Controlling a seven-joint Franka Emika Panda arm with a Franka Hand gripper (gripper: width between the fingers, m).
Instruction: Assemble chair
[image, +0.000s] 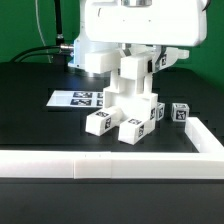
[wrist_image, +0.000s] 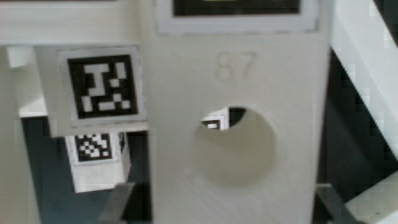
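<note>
The black table (image: 30, 115) carries the marker board (image: 78, 98), the chair (image: 130, 100), a loose cube (image: 179, 113) and a rail (image: 100, 163).

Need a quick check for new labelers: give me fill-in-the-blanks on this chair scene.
The tall white plastic panel is embossed with the number ___. The small loose white tagged cube sits on the exterior view's ___ of the joined white chair pieces. The flat white marker board lies on a ___ table.
Missing: 87; right; black.
</note>
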